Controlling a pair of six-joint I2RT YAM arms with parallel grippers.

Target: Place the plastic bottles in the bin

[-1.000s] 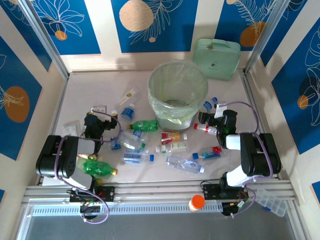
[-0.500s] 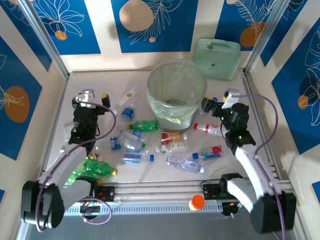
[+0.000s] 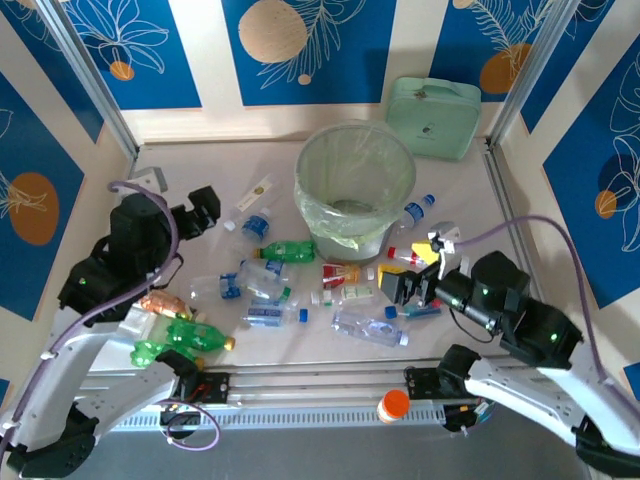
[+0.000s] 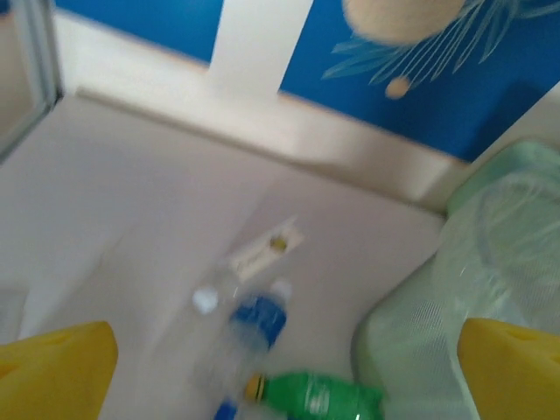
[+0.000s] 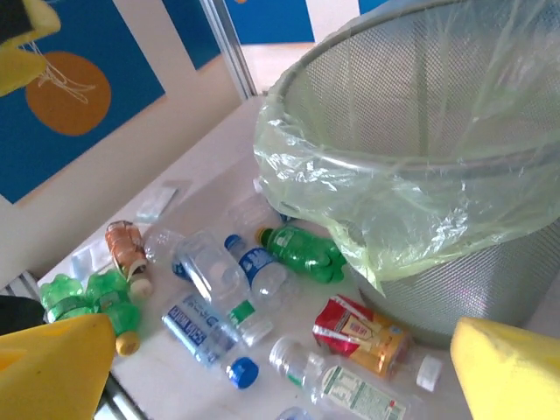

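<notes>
Yellow-tipped right gripper (image 3: 412, 287), now nearer.

The plastic bottles (image 5: 210, 271) look glossy, the table (image 3: 190, 172) smooth and matt, the mesh bin (image 5: 490, 267) lined with crinkled film (image 5: 350, 188).

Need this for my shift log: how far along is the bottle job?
Done: nothing I can see; the bin holds no bottle I can make out. In hand: nothing; left gripper and right gripper are open and empty. Left: all the bottles, scattered on the table.
</notes>
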